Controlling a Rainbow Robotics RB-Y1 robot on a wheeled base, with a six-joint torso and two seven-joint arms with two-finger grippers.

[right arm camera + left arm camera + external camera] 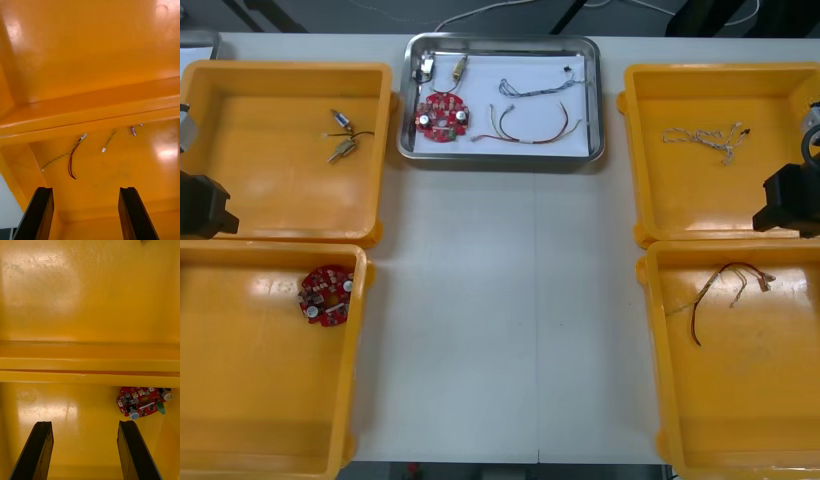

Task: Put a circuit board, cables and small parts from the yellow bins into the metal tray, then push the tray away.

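The metal tray, white inside, stands at the table's far middle. In it lie a round red circuit board, small metal parts, a blue and white cable and a red and yellow cable. My left gripper is open above the near left bin, with a second circuit board just beyond one fingertip. My right gripper is open over the near right bin, with a red and yellow cable ahead of its fingers. Neither gripper holds anything.
The left arm and right arm sit at the table's sides, over the walls between the yellow bins. The far left bin holds small metal parts. The far right bin holds a pale twisted cable.
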